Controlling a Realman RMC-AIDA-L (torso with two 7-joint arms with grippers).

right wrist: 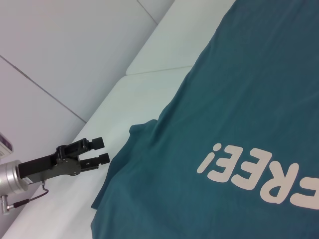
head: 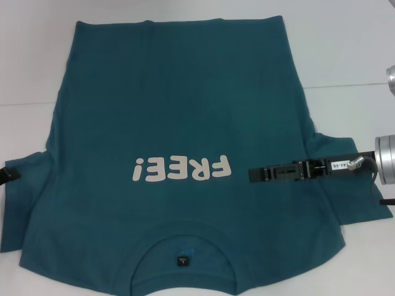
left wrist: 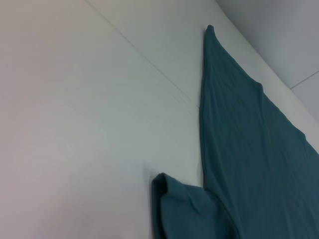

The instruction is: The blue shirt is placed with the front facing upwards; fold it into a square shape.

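The blue shirt (head: 173, 92) lies spread flat on the white table, front up, with its collar toward me. Its cream "FREE!" print (head: 182, 168) reads upside down, and a small dark neck label (head: 183, 261) shows inside the collar. My right gripper (head: 252, 174) reaches in from the right, over the right sleeve (head: 345, 191), and ends just beside the print. My left gripper (head: 7, 174) is at the far left edge by the left sleeve. In the right wrist view, the left gripper (right wrist: 99, 151) is open and holds nothing, just off the sleeve (right wrist: 124, 144).
The white table (head: 345, 49) has seams across it and shows bare beyond the hem and to both sides. The left wrist view shows the shirt's side edge (left wrist: 249, 149) and a bunched sleeve (left wrist: 179, 209). A silver arm joint (head: 390, 80) sits at the right edge.
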